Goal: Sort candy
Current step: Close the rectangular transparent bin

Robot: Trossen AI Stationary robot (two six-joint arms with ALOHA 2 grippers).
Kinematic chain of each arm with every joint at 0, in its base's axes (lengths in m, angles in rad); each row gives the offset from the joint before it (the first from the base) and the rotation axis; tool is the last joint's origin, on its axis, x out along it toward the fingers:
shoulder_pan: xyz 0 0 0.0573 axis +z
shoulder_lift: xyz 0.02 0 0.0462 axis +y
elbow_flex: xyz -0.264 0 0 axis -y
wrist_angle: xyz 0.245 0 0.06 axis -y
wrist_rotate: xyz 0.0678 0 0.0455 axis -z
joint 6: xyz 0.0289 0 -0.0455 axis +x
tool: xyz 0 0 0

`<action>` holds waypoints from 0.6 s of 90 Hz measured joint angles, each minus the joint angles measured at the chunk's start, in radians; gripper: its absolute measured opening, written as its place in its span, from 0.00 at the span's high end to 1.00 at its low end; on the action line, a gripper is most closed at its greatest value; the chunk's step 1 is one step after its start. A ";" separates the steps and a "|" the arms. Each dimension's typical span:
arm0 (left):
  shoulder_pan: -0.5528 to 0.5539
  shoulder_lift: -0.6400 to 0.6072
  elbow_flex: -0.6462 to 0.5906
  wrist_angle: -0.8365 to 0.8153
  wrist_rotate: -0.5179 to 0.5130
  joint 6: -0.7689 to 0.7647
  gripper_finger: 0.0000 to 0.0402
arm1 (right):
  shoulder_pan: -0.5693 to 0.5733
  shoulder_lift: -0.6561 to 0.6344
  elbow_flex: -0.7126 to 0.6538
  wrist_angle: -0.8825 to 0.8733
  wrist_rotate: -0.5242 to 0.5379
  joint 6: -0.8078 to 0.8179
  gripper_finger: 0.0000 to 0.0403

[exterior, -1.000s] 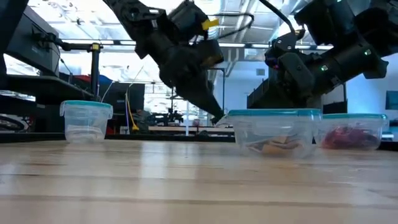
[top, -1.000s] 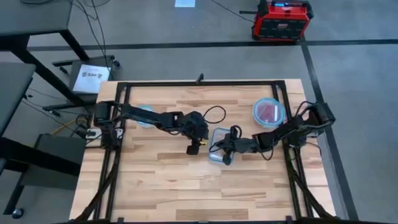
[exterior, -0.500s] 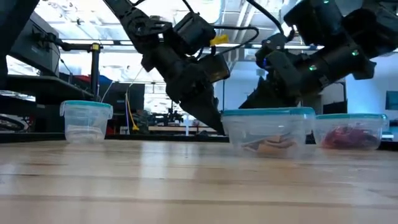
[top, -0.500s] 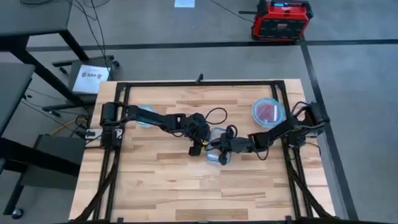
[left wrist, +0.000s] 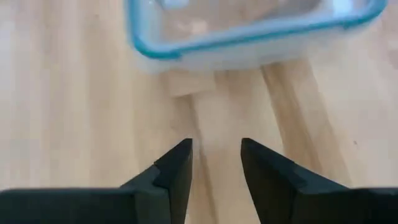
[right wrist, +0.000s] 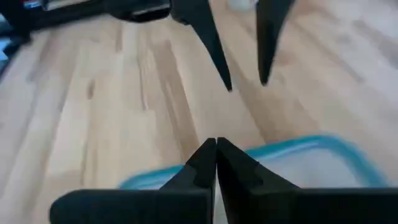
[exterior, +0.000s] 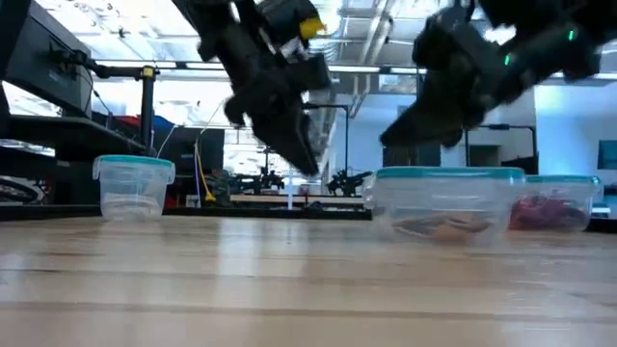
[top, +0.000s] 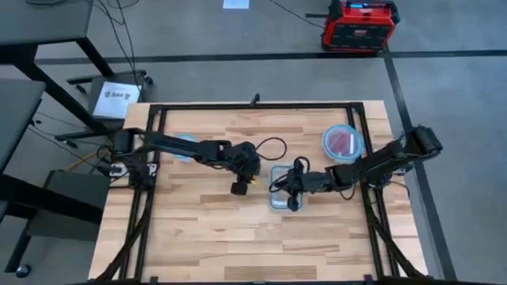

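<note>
At the left of the high view I see a small clear round container with a blue rim (top: pixel 184 146) on the pale wooden plank table (top: pixel 198 229), partly under the left arm. That arm reaches toward the middle, and my left gripper (top: pixel 238 188) hangs above bare wood just left of centre; its two dark fingers (left wrist: pixel 176 167) stand apart with nothing between them.

Just right of it sits a clear rectangular container with a blue rim (top: pixel 279 198), holding candy: in the low view I make out orange-and-pale wrappers (exterior: pixel 445 226) lying on its floor. My right gripper (top: pixel 291 192) is over this container's left edge, fingertips pressed together and empty as far as I can see.

Further right, in the upper right of the table, a round clear blue-rimmed container (top: pixel 342 142) holds red and magenta packets (top: pixel 341 142), well apart from both grippers.
</note>
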 joint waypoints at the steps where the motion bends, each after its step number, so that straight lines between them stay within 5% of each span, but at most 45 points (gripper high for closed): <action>1: -0.001 -0.010 0.000 -0.006 -0.006 0.000 0.69 | 0.000 -0.007 0.004 -0.022 0.000 0.000 1.00; 22: -0.022 -0.182 -0.001 -0.117 -0.027 -0.021 0.69 | 0.018 -0.042 0.120 -0.353 -0.016 0.035 1.00; 54: -0.039 -0.276 -0.004 -0.236 -0.026 -0.092 0.69 | -0.128 0.122 0.128 -0.360 0.005 0.000 1.00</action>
